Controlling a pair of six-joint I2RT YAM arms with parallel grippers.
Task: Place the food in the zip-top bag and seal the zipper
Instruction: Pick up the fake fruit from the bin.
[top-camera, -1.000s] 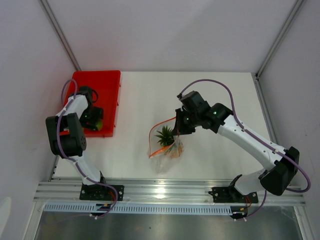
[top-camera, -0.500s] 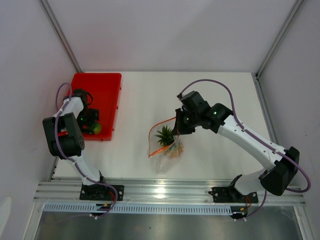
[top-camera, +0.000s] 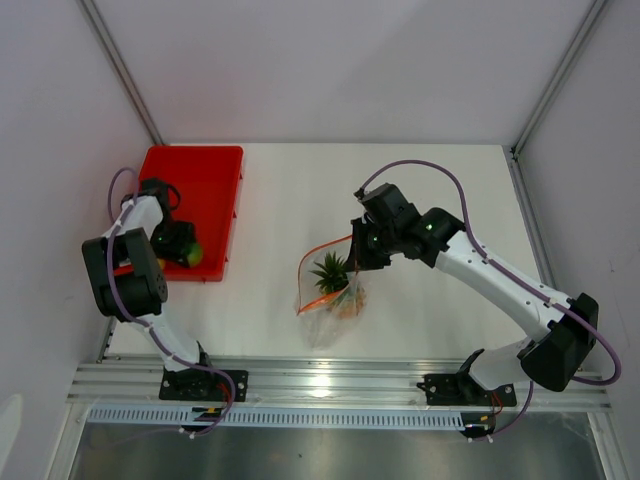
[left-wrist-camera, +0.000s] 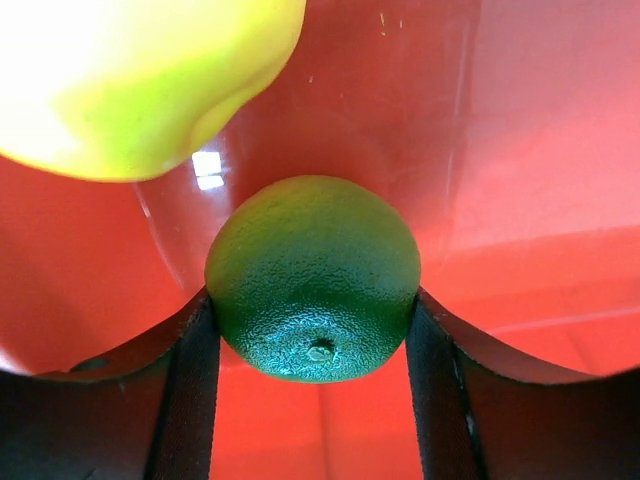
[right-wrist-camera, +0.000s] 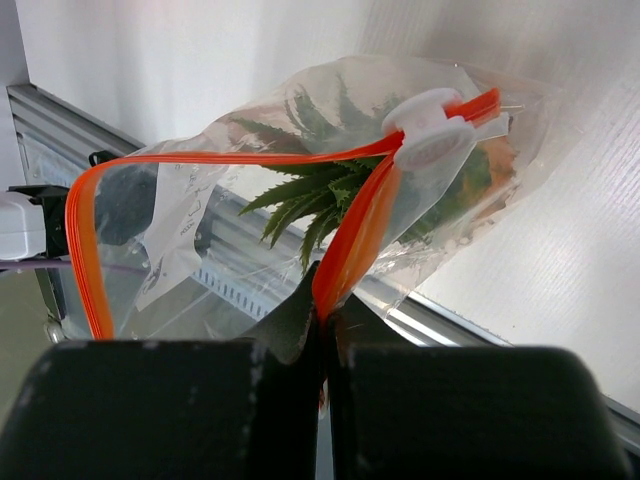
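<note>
A round green fruit lies in the red tray, and my left gripper is shut on it, a finger pressing each side. A yellow fruit lies just beyond it. From above, the left gripper is at the tray's near end with the green fruit showing. The clear zip-top bag hangs mid-table with the pineapple inside, leaves up. My right gripper is shut on the orange-red zipper, holding the mouth open. A white slider sits at the zipper's far end.
The red tray sits at the table's back left, close to the left wall. Aluminium rails run along the near edge by the arm bases. White table lies behind the bag.
My left gripper shifted slightly left in the tray, then closed on the green fruit. The right arm and the bag stayed put.
</note>
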